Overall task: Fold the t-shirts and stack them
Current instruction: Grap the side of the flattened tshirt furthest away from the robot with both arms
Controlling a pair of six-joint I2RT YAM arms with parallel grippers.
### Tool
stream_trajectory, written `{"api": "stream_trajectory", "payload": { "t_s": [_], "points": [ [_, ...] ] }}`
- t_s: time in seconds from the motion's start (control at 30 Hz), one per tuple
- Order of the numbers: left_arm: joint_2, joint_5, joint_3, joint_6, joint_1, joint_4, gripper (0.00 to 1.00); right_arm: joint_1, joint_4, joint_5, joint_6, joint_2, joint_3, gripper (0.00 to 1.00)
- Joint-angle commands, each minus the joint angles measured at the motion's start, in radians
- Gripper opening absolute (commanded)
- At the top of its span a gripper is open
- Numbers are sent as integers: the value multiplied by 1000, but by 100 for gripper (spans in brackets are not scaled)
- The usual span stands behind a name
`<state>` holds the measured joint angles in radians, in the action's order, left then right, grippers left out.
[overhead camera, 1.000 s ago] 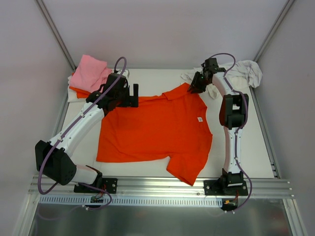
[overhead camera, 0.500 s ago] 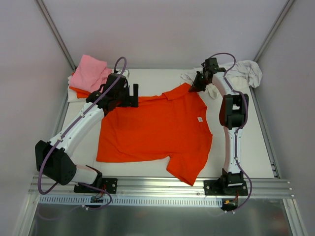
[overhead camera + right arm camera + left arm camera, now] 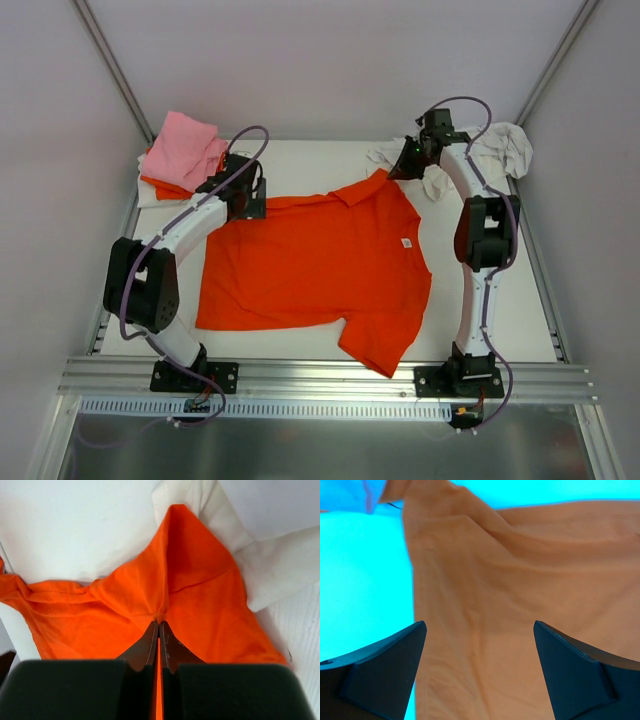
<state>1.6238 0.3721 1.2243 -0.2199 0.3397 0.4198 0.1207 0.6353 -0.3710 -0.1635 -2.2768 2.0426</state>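
White table (image 3: 520,300) carries the bright orange cloth t-shirt (image 3: 320,260) spread flat, and the right wrist view shows the right tool (image 3: 158,625) pinched shut on its far fold, closed since a second ago, while the left tool (image 3: 479,626) hangs wide open over the sleeve.

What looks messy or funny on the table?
The orange shirt lies crooked, its far corner pinched into a peak by the right jaws. The white shirt sits crumpled at the far right, and the pink shirt is bunched at the far left.
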Motion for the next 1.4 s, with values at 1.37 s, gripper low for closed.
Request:
{"api": "stream_trajectory", "payload": {
  "t_s": [1.37],
  "points": [
    [433, -288, 276, -12, -154, -391, 89, -104, -26, -62, -16, 154, -42, 0]
  ]
}}
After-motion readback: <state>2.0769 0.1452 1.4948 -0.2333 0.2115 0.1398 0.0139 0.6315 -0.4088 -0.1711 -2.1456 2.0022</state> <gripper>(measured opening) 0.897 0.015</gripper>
